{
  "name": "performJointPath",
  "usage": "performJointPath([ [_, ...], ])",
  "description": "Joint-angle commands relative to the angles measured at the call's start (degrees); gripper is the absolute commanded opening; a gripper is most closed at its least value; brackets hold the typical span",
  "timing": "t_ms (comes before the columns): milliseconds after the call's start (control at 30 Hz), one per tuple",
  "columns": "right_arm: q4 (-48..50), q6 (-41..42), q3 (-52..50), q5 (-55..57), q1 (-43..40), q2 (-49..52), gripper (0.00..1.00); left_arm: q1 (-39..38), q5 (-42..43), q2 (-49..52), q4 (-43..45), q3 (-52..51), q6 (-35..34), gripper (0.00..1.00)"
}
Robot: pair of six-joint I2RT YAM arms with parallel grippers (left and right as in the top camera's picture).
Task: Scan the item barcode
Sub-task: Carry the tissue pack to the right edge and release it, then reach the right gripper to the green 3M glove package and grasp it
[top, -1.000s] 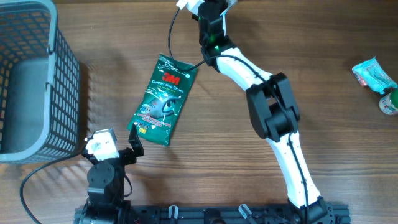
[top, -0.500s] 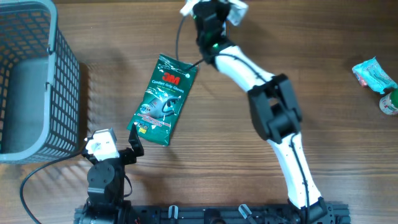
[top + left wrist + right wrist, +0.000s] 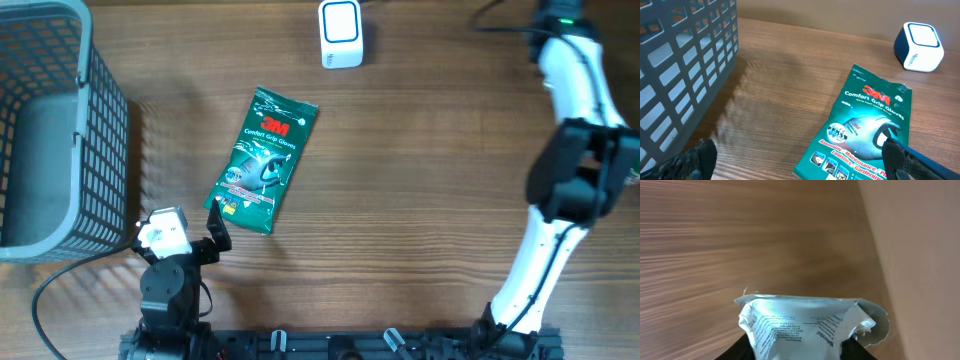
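Overhead: scanner (image 3: pixel 340 33) stood at the far edge of the tabletop (image 3: pixel 420 200), nothing in front of it. The glove pack (image 3: pixel 262 160) lay flat, printed face up, between scanner and left tool (image 3: pixel 180 238). That tool sat parked at the near edge with its jaws spread wide and empty. The right arm (image 3: pixel 575 170) reached to the far right corner, well apart from the scanner, and its tool was off the top of this view. The basket (image 3: pixel 100 120) stood at the left edge and nothing showed inside it, only the grey floor. Left wrist: jaws wide, the glove pack beyond the right fingertip and not touching it. The basket wall was on the left and the scanner beyond the pack. Right wrist: right tool (image 3: pixel 797 352) was closed narrow on a white pouch (image 3: pixel 805 325), small print facing the camera. No barcode could be made out, the wood behind was blurred and no scanner was in view. Judgement: the pouch was in hand but not presented at the scanner. Whether it had been read could not be told. If it had not, it remained to bring it across and turn its code to the scanner face.
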Motion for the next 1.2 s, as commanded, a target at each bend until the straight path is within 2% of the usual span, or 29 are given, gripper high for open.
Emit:
performJointPath([
  [0, 0.76, 7.48, 0.2, -6.27, -7.67, -0.2, 0.4, -0.2, 0.26, -0.42, 0.2, -0.31, -0.96, 1.0],
  [133, 0.37, 12.98, 0.2, -14.64, -16.22, -0.2, 0.41, -0.2, 0.26, -0.42, 0.2, -0.31, -0.96, 1.0],
  [167, -0.07, 14.58, 0.2, -17.55, -17.81, -0.2, 0.54, -0.2, 0.26, -0.42, 0.2, -0.31, -0.96, 1.0],
  [200, -0.44, 15.76, 0.22, -20.2, -18.75, -0.2, 0.77, -0.2, 0.26, -0.42, 0.2, -0.31, -0.96, 1.0],
  [233, -0.57, 17.25, 0.33, -22.95, -19.3, -0.28, 0.92, -0.2, 0.26, -0.42, 0.2, -0.31, -0.96, 1.0],
  [267, -1.09, 19.08, 1.07, -26.4, -19.65, -0.68, 1.0, -0.2, 0.26, -0.42, 0.2, -0.31, -0.96, 1.0],
  [400, -4.55, 22.08, 7.67, -41.33, -18.29, -4.46, 1.0, -0.2, 0.26, -0.42, 0.2, -0.31, -0.96, 1.0],
  [467, -6.05, 23.32, 9.09, -46.9, -16.63, -7.63, 1.0, -0.2, 0.26, -0.42, 0.2, -0.31, -0.96, 1.0],
  [567, -9.18, 25.11, 9.11, -61.18, -12.83, -12.7, 1.0, -0.2, 0.26, -0.42, 0.2, -0.31, -0.96, 1.0],
  [700, -19.47, 34.29, 9.11, -74.82, -5.03, -15.96, 1.0, -0.2, 0.26, -0.42, 0.2, -0.31, -0.96, 1.0],
  [767, -27.26, 39.32, 8.7, -75.43, 0.79, -15.89, 1.0, -0.2, 0.26, -0.42, 0.2, -0.31, -0.96, 1.0],
  [833, -33.03, 39.69, 6.49, -74.79, 7.82, -15.82, 1.0, -0.2, 0.26, -0.42, 0.2, -0.31, -0.96, 1.0],
  [1033, -29.94, 48.87, -4.9, -68.35, 29.81, -15.47, 1.0, -0.2, 0.26, -0.42, 0.2, -0.31, -0.96, 1.0],
  [1167, -20.41, 55.32, -12.85, -61.46, 41.72, -15.17, 1.0, -0.2, 0.26, -0.42, 0.2, -0.31, -0.96, 1.0],
])
